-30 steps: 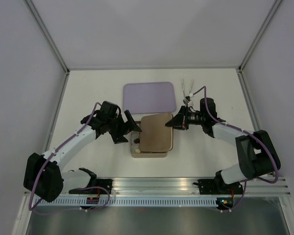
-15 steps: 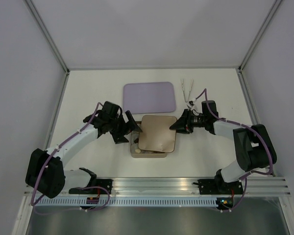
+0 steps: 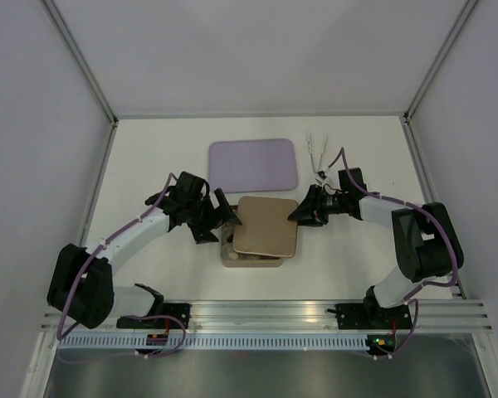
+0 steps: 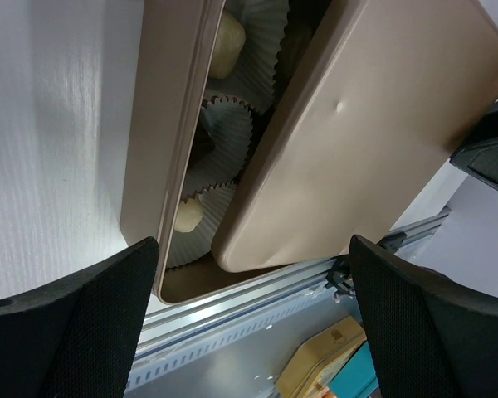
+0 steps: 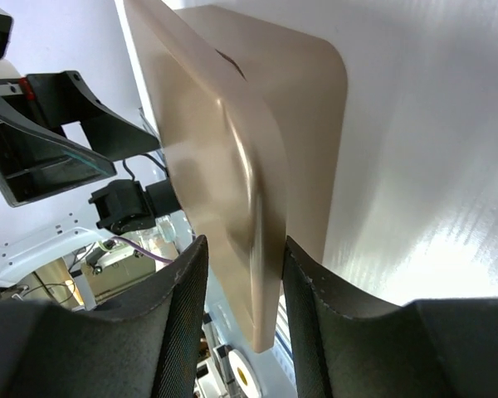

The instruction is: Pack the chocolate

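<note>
Top external view: A tan box sits at the centre of the tabletop. Its lid lies askew on top, leaving the box's left side uncovered. A purple tray lies beyond it, with tongs to its right. The left hand is at the box's left side. The right hand is at the lid's right edge.

Left wrist view: The left hand is released, fingers spread wide and holding nothing. The chocolate sits in white paper cups inside the box, partly under the lid.

Right wrist view: The lid's edge lies between the fingers of the right hand. They are opening to release it.
</note>
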You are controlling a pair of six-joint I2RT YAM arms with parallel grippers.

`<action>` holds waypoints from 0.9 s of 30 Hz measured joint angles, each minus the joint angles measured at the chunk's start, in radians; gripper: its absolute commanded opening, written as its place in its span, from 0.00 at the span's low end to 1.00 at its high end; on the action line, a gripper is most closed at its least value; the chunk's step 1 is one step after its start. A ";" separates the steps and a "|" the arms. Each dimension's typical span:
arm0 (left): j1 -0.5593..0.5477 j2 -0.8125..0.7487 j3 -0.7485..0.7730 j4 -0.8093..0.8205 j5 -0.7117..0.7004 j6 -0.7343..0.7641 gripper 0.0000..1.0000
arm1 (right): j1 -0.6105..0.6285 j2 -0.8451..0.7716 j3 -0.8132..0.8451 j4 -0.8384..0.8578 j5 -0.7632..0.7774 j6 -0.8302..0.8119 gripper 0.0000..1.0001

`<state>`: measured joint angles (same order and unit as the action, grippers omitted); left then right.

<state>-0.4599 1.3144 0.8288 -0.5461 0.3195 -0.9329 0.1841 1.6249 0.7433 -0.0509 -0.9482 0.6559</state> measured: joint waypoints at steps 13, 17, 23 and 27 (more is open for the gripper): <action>0.000 0.024 -0.002 0.024 0.000 0.003 0.99 | 0.085 0.026 0.054 -0.071 0.028 -0.057 0.47; 0.000 0.034 -0.002 0.033 0.000 0.003 1.00 | 0.110 0.037 0.068 -0.088 0.037 -0.072 0.47; -0.006 0.066 -0.002 0.048 -0.003 0.003 1.00 | 0.140 0.076 0.106 -0.135 0.056 -0.117 0.48; -0.014 0.075 -0.002 0.049 -0.004 0.003 1.00 | 0.153 0.095 0.150 -0.194 0.079 -0.169 0.50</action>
<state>-0.4744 1.3891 0.8268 -0.4973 0.3153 -0.9295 0.3367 1.7195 0.8936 -0.2451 -0.8696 0.4866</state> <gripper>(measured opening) 0.993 0.491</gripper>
